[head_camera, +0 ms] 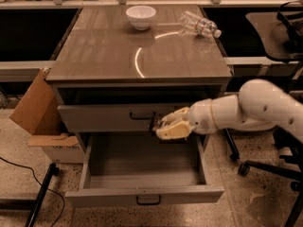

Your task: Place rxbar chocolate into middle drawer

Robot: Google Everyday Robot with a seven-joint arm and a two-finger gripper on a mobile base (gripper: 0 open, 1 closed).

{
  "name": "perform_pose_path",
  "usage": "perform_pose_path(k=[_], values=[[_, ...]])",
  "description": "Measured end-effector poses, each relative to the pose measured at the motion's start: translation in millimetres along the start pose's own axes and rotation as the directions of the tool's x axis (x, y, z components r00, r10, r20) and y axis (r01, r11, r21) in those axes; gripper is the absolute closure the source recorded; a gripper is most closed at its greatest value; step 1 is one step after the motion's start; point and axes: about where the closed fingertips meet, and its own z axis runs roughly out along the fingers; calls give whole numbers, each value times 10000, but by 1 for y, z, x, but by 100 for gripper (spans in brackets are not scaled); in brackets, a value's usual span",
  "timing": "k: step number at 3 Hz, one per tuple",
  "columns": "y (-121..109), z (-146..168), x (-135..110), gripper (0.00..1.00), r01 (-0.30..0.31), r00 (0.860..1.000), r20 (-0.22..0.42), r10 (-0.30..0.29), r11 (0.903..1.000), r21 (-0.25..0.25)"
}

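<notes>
My gripper (163, 127) hangs in front of the upper drawer front (104, 117), right of its handle, just above the back of the open middle drawer (142, 167). Its pale fingers (176, 130) are shut on the rxbar chocolate (155, 123), a small dark bar that sticks out at the left of the fingers. The middle drawer is pulled out wide, and its grey front with the small dark handle (148, 200) faces me. The drawer's inside looks bare. My white arm (255, 109) comes in from the right.
A white bowl (141, 17) and a clear plastic bottle (199, 25) lying on its side are at the back of the cabinet top (123, 56). A cardboard box (35, 108) stands at the left. An office chair base (246, 167) is at the right.
</notes>
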Motion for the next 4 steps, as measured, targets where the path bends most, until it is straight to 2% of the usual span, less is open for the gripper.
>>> perform_pose_path(k=[1, 2, 3, 4], values=[[2, 51, 61, 100, -1323, 9910, 145, 1328, 9908, -297], [4, 78, 90, 100, -1939, 9809, 75, 1944, 9800, -437], [4, 107, 119, 100, -2516, 9677, -279, 2505, 9666, -479], [4, 109, 120, 100, -2526, 9675, -280, 2515, 9664, -475]])
